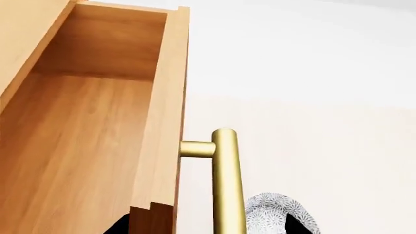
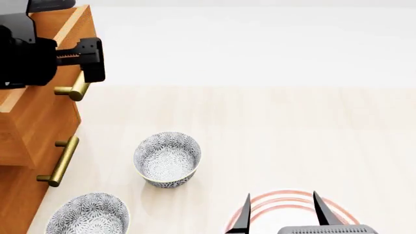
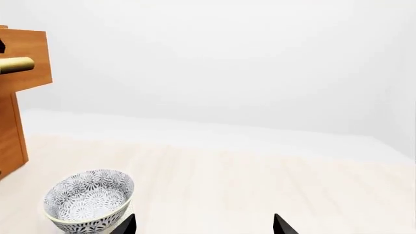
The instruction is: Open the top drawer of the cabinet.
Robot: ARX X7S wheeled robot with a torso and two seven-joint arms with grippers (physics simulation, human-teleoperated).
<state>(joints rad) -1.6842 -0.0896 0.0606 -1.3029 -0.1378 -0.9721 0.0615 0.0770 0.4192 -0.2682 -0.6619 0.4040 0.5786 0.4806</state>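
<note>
Nearest in head view, right claw (image 2: pixel 283 214) is seen idle w/ fingers spread wide, nothing held, above a pink-ringed plate (image 2: pixel 286 202). Two patterned bowls (image 2: pixel 167 158) are set on the pale tabletop (image 2: pixel 293 126) just beyond. Further off at left, the top drawer (image 2: pixel 39 105) of the cabinet (image 2: pixel 16 195) is seen pulled out past the lower front; interior is exposed in left wrist view. Left claw (image 2: pixel 87 61) is held over the brass handle (image 2: pixel 73 90); contact can't be told, nor claw opening. Step judged: pull still under way. Next: a further pull is needed.
</note>
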